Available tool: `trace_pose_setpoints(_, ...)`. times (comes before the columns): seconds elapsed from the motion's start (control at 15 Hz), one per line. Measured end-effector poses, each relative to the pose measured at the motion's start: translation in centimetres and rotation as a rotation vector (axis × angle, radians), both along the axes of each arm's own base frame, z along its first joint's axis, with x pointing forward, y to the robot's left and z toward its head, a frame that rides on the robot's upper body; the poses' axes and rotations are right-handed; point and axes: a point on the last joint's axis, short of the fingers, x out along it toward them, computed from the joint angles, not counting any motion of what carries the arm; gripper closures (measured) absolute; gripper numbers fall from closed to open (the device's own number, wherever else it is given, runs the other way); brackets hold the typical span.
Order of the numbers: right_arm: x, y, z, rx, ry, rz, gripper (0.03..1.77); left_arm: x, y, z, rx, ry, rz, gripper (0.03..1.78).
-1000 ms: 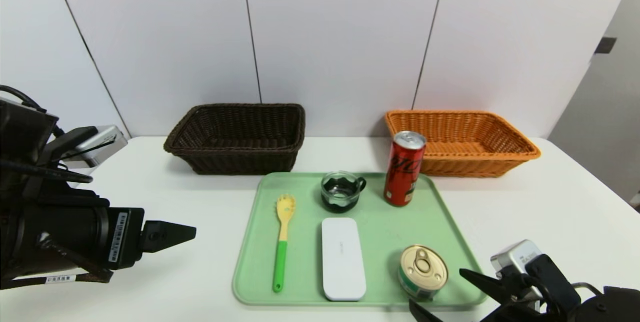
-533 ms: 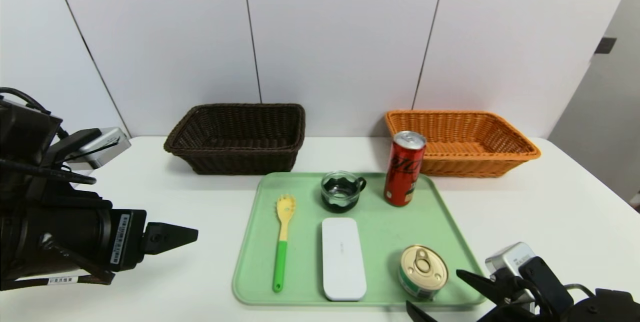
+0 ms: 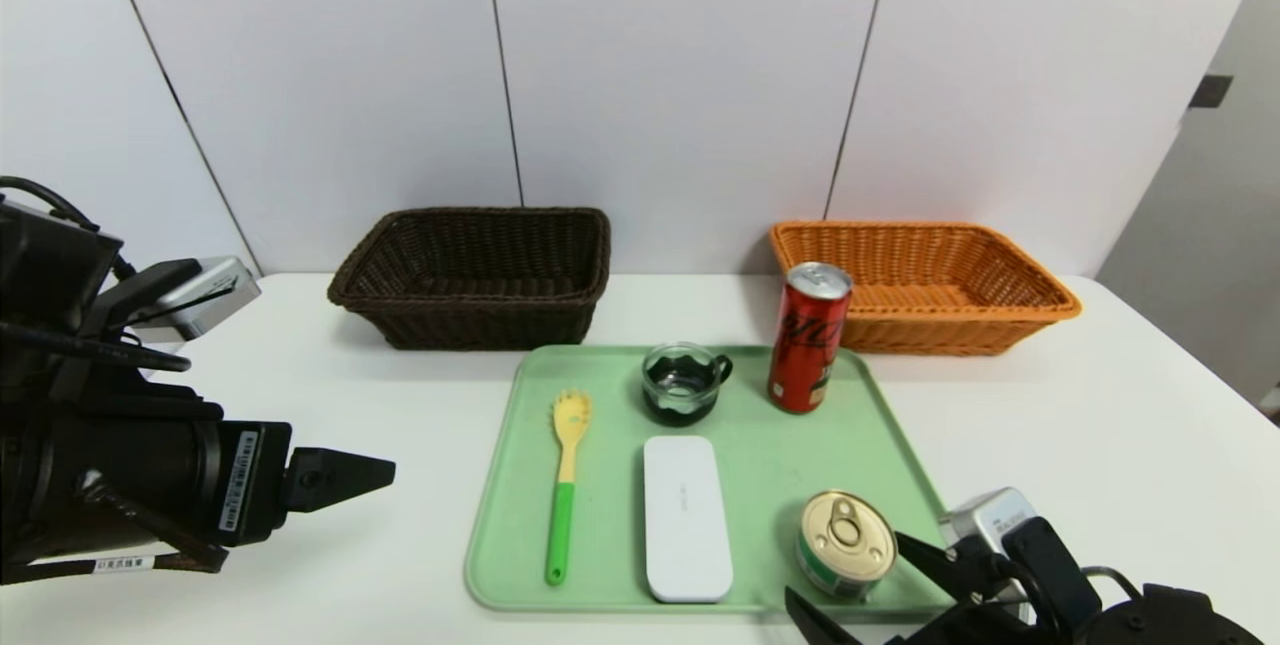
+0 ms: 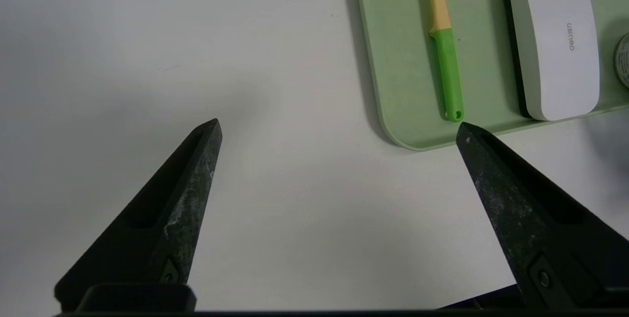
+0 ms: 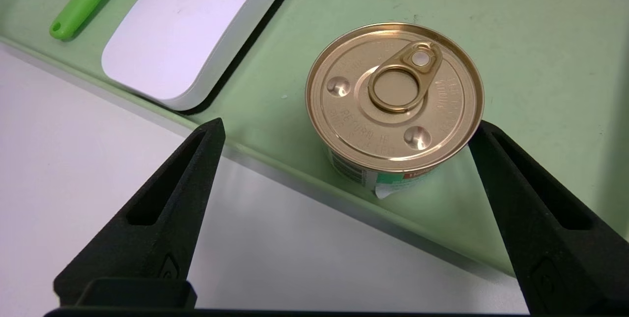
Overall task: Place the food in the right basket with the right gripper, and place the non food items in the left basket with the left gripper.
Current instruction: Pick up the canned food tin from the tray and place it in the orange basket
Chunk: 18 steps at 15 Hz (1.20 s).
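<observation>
Five items were seen on the green tray [image 3: 900, 465] in the head view: a red can [image 3: 808, 337] standing upright at the far right corner, a dark glass cup [image 3: 682, 383] just left of it, a yellow spoon [image 3: 565, 481] with a green handle lying along the left side, a white case [image 3: 685, 517] lying flat in the middle, and a short tin [image 3: 846, 545] with a gold lid at the near right corner. Behind the tray, the dark brown basket [image 3: 476, 275] was set on the left and the orange basket [image 3: 925, 283] on the right, both on the white tabletop [image 3: 1100, 425]. The left end effector [image 3: 340, 473] was held released above the tabletop, well left of the tray. The right end effector [image 3: 855, 580] was positioned low at the near right corner of the tray, its jaws spread on either side of the tin.

From the left wrist view, the left end effector [image 4: 339, 132] was shown wide apart over bare tabletop [image 4: 147, 51], with the spoon [image 4: 442, 42] and case [image 4: 557, 42] near it on the tray [image 4: 388, 61].

From the right wrist view, the right end effector [image 5: 346, 130] was shown released, nothing grasped. One finger [image 5: 530, 199] was just beside the tin [image 5: 394, 98], the other finger [image 5: 167, 199] was apart from it over the tray [image 5: 540, 37] edge. The case [image 5: 191, 27] was seen beside the tin.
</observation>
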Motion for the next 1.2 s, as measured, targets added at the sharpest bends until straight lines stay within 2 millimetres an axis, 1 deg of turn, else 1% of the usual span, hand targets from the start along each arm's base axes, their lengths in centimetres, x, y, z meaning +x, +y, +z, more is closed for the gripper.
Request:
trace_pose_setpoints(0.13, 0.3, 0.3, -0.2, 0.023, -0.029, -0.010, 0.10, 0.0, 0.0, 0.0, 0.001, 0.001, 0.000, 0.12)
trace_pose_setpoints(0.47, 0.7, 0.4, -0.9, -0.004, -0.018, -0.032, 0.09, -0.1, 0.0, 0.1, -0.001, -0.002, 0.000, 0.12)
trace_pose_setpoints(1.2, 1.3, 0.0, -1.0, -0.010, -0.018, -0.068, 0.09, -0.8, 0.1, 0.1, -0.007, -0.013, -0.015, 0.12)
